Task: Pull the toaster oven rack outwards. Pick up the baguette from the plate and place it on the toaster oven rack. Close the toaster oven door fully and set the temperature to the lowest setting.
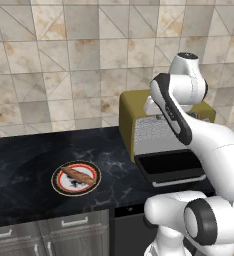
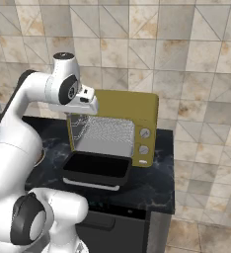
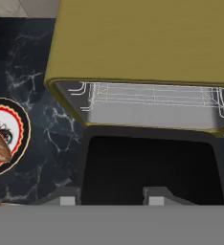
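Nearest the base, on the dark marble counter (image 1: 24,165), the plate (image 1: 76,178) sits well to the left of the toaster oven (image 2: 122,111), with the baguette (image 1: 79,175) lying diagonally across its white centre, waiting to be carried over once the shelf is out. Beyond the counter's front edge, the toaster oven door (image 2: 96,168) hangs dropped open and roughly level, its black glass facing up and its silver handle towards the robot; that leaves the grey cavity clear for reaching in. Deeper inside, the toaster oven rack (image 3: 152,94) seems to be seated on its side rails, so the pull-out step looks not yet done. Above the open door, the gripper (image 3: 109,197) hovers pointing downwards, apart from both door and rack. Its jaws stand partly open with nothing between them, a spacing that would suit closing over a wire of the rack. Two round knobs (image 2: 144,141) face out on the right front panel, beside the cavity
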Controlling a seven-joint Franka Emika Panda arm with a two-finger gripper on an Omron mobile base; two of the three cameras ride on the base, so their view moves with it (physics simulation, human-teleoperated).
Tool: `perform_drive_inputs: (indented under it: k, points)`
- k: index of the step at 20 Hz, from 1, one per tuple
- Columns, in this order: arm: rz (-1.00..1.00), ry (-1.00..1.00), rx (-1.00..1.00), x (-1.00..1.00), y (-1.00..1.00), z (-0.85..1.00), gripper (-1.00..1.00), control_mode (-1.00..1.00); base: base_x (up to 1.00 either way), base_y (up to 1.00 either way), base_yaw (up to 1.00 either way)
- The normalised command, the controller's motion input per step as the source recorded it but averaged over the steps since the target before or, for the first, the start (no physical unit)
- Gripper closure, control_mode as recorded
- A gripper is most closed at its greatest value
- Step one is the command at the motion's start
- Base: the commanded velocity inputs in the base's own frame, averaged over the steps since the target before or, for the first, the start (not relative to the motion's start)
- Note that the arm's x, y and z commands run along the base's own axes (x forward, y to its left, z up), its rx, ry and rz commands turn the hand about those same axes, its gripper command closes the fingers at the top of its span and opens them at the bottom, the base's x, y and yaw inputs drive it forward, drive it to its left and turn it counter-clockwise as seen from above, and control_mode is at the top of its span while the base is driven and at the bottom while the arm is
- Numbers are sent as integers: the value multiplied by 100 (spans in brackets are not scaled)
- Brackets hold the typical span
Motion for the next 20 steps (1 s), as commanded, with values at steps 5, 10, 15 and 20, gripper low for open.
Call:
perform_drive_inputs:
  k: [5,10,15,20]
  points:
    - [0,-10,5,-8,-19,0,-100,-100,0,0,0]
    - [0,-8,22,-16,-63,0,-100,-100,0,0,0]
    - [0,-7,23,-20,-65,-10,-100,-100,0,0,0]
    - [0,-3,26,-18,-65,-42,-100,-100,0,0,0]
